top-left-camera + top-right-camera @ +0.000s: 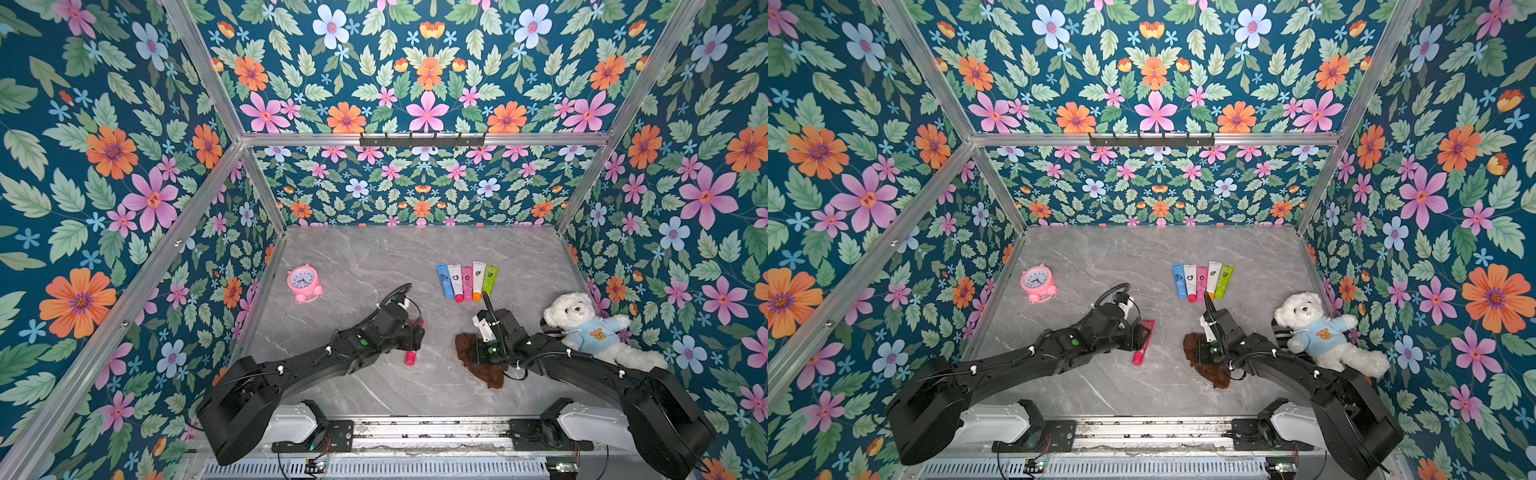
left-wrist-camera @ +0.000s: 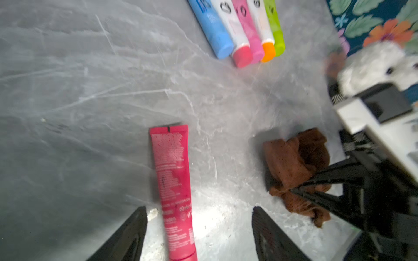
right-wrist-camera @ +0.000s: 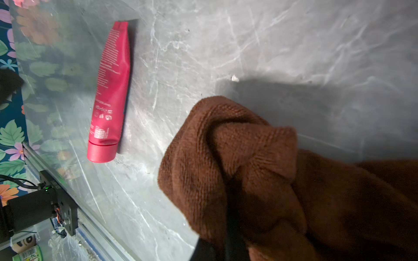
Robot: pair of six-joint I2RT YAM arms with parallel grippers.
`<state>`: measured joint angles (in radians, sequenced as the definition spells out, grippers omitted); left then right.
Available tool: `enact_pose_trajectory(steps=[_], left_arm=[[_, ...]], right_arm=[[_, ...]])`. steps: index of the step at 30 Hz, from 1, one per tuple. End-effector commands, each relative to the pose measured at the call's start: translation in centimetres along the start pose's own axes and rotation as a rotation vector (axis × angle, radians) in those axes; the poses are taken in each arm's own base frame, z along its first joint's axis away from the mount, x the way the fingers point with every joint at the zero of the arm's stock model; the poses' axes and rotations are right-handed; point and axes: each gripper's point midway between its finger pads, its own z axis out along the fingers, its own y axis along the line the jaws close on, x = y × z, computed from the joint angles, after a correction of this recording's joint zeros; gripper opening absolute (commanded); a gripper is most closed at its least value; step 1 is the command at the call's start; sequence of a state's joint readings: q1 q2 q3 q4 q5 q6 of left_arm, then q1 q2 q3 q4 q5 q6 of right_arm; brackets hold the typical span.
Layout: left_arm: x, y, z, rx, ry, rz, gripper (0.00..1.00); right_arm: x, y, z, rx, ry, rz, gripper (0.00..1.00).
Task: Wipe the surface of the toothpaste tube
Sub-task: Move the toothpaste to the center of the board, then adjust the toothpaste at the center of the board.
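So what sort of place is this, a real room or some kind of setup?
Probably a robot test booth, not a real room: floral wallpaper panels on an aluminium frame, a marble-look tabletop, and a left arm and right arm mounted on a rail.

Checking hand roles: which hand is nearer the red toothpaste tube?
Left. The left hand hangs open over the red toothpaste tube; the right hand sits apart, shut on the brown cloth.
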<state>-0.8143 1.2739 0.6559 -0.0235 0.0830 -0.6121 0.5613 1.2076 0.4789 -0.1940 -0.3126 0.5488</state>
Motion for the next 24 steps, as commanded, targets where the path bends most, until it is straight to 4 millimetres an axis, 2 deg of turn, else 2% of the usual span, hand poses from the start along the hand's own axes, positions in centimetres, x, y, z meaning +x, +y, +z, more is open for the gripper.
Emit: enact_pose_trajectory(steps=[1,3,9,15,24], left_arm=[[0.1,0.2,-0.5,0.114,0.079,-0.035,0.69],[0.5,0.8,0.0,0.148,0.127,-0.066,0.63],[3.3,0.7,1.6,0.228,0.234,-0.110,0.52],[4.7,2.3,2.4,0.177,0.246,-0.103,0.47],[6.3,3.5,3.7,0.145,0.279,-0.126,0.38]], right_arm=[[0.2,0.0,-0.2,-0.006,0.016,0.000,0.00],[0.1,0.3,-0.3,-0.017,0.020,-0.003,0.00],[0.5,0.3,-0.3,-0.030,0.041,-0.011,0.00],[0.6,0.3,-0.2,-0.046,0.047,-0.007,0.00],[0.5,0.7,0.2,-0.066,0.056,-0.010,0.00]])
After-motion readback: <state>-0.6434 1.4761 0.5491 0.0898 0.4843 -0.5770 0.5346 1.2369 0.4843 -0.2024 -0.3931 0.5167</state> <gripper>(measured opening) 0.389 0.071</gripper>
